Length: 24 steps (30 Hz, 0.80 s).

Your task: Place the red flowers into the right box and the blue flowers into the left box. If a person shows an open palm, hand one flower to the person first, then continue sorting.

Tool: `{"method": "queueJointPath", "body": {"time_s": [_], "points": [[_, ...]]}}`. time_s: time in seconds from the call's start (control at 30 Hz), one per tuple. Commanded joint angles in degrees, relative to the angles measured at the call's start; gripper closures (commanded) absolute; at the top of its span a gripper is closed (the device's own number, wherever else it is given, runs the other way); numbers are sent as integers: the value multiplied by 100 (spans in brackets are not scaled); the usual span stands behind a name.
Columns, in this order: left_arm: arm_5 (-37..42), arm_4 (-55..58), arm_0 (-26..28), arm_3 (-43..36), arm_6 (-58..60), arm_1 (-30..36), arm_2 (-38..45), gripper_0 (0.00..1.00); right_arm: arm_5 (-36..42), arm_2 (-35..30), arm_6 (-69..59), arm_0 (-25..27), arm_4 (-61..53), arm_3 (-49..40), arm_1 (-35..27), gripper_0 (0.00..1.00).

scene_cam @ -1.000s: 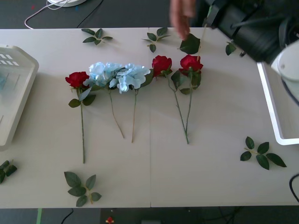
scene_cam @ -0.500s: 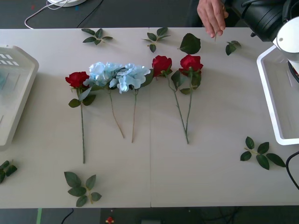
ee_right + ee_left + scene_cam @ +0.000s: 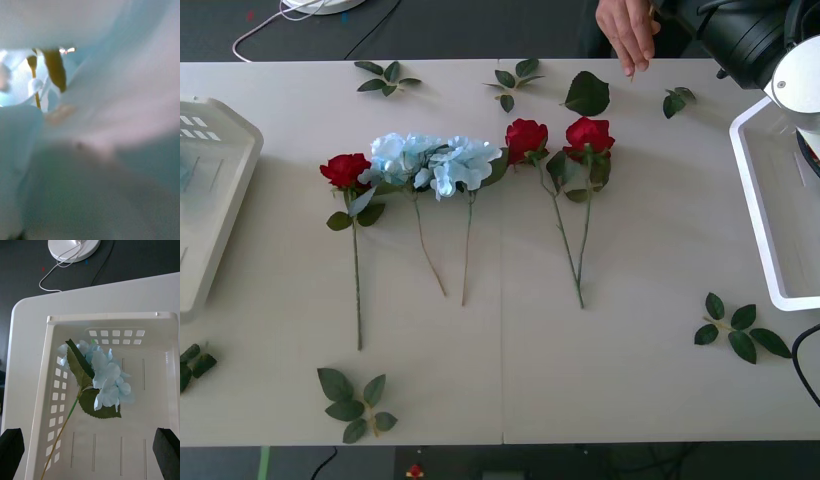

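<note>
Hand-over step; sorting resumes next.
Left hand (image 3: 90, 448), fingers apart, hovers over the left box (image 3: 165, 352) holding one blue flower (image 3: 107, 382); right hand's state cannot be told. Next: grasp a red rose (image 3: 589, 134).

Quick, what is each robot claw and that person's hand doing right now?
Left gripper: open, empty, above the left box.
Right gripper: cannot be told.
Person's hand: holding a thin stem.
</note>
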Motion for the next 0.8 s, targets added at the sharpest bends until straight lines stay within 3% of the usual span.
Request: {"method": "queueJointPath", "body": {"time_s": [0.03,0.5,0.63,0.8], "points": [[27,-7,-174,-154,78,-11,10,0,64,8,126,-272,-170,-51,116,0],[27,-7,-174,-154,78,-11,10,0,732,0,82,45,-890,-271,-235,0],[27,-7,-174,-154,78,-11,10,0,1339,8,-384,379,-1488,-306,-437,0],[27,-7,-174,-154,78,-11,10,0,2235,0,-1482,634,-1172,-306,-613,0]]}}
